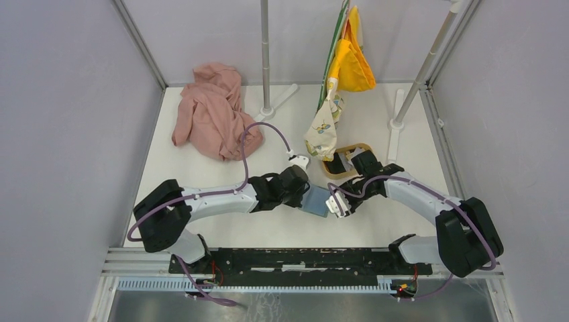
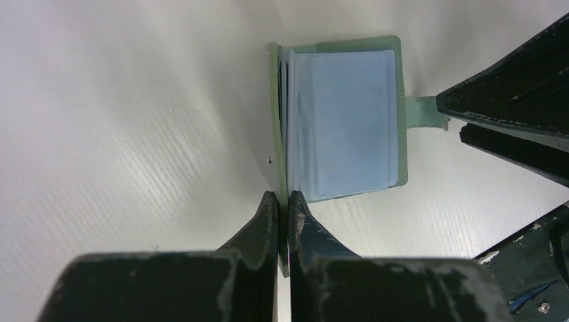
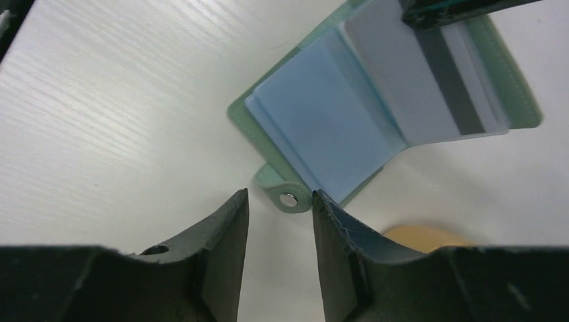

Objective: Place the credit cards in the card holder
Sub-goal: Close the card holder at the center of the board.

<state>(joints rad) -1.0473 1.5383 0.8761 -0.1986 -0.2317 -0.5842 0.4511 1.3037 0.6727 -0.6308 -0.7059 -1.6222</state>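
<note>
1. Where the two arms meet at mid-table, the card holder [image 3: 322,127] lies open on the white table [image 1: 168,168], its sage-green cover spread and its clear sleeves fanned out.
2. One pale grey credit card [image 3: 402,80] with a dark stripe sits in a sleeve against the raised cover leaf; no other cards can be made out.
3. The snap tab [image 3: 267,180] juts from the flat leaf toward the right arm.
4. The left gripper [image 2: 283,204] has its fingers pinched tight on the edge of the raised green cover, holding that leaf upright.
5. The right gripper [image 3: 278,196] has its fingers moderately apart, with the tab's metal snap just at the gap between the tips; the pictures do not show it clamped.
6. An oval wooden tray [image 1: 355,145] lies just behind the right wrist.
7. Farther back, a crumpled pink cloth [image 1: 211,111] rests on the table's left side, and a yellow cloth [image 1: 352,64] hangs over a patterned fabric [image 1: 322,131].
</note>
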